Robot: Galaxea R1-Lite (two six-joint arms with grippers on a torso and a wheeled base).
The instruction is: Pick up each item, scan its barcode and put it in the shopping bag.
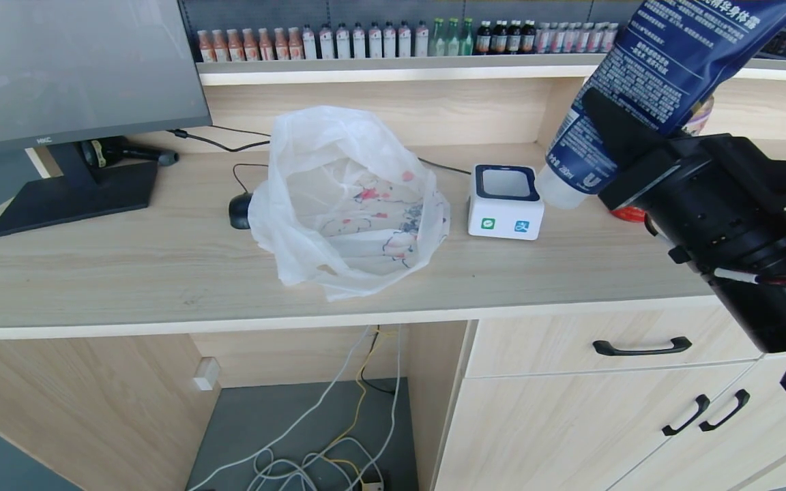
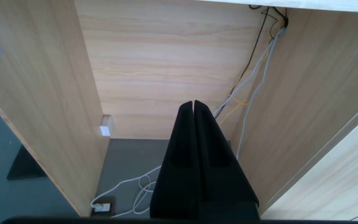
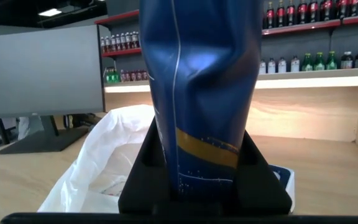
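Observation:
My right gripper (image 1: 628,140) is shut on a large dark blue tube (image 1: 645,75) with a white cap, held tilted in the air with the cap pointing down toward the white barcode scanner (image 1: 505,202). In the right wrist view the blue tube (image 3: 201,93) stands clamped between the black fingers (image 3: 145,162). The white shopping bag (image 1: 348,201) stands open on the counter left of the scanner, with nothing seen inside. My left gripper (image 2: 194,134) hangs below the counter with its fingers pressed together on nothing.
A monitor (image 1: 72,68) on a black stand sits at the counter's left, with a mouse (image 1: 240,210) beside the bag. A red object (image 1: 628,214) lies behind my right arm. Bottles line the back shelf (image 1: 393,65). Cables hang under the counter, drawers at right.

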